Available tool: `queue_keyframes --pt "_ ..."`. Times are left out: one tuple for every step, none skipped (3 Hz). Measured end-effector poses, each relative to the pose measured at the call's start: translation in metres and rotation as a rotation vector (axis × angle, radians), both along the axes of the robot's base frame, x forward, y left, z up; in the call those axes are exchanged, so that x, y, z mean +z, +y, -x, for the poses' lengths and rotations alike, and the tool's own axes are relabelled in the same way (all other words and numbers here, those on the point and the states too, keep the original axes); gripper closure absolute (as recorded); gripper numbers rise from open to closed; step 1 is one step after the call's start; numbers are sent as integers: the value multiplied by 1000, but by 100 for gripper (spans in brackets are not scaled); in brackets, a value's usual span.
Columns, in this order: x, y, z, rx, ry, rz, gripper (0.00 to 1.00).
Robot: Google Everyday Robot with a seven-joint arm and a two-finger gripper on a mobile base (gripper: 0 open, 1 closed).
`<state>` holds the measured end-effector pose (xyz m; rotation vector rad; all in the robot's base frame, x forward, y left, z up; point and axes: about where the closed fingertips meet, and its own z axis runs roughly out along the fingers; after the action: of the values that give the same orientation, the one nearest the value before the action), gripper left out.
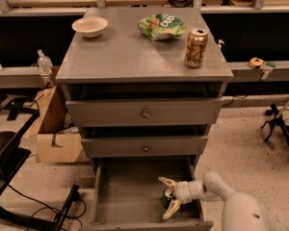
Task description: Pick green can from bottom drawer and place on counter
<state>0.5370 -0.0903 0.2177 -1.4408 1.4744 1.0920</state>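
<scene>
The bottom drawer (120, 196) is pulled open below the two shallower drawers. The green can (168, 196) stands on the drawer floor at its right side, small and dark with a silver top. My gripper (169, 195) reaches into the drawer from the right. It is open, with one pale finger (166, 181) behind the can and the other in front of it. The fingers stand wider than the can and do not pinch it. The counter (130, 52) is the grey cabinet top above.
On the counter stand a white bowl (90, 26) at the back left, a flat green snack bag (161, 26) at the back and a taller gold can (195, 47) at the right. A cardboard box (55, 134) sits left of the cabinet.
</scene>
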Motion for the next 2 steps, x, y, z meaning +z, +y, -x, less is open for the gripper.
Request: queue_keyframes --pt "37 5 -6 35 -36 -61 0" --pt "41 7 -7 43 -41 -65 0"
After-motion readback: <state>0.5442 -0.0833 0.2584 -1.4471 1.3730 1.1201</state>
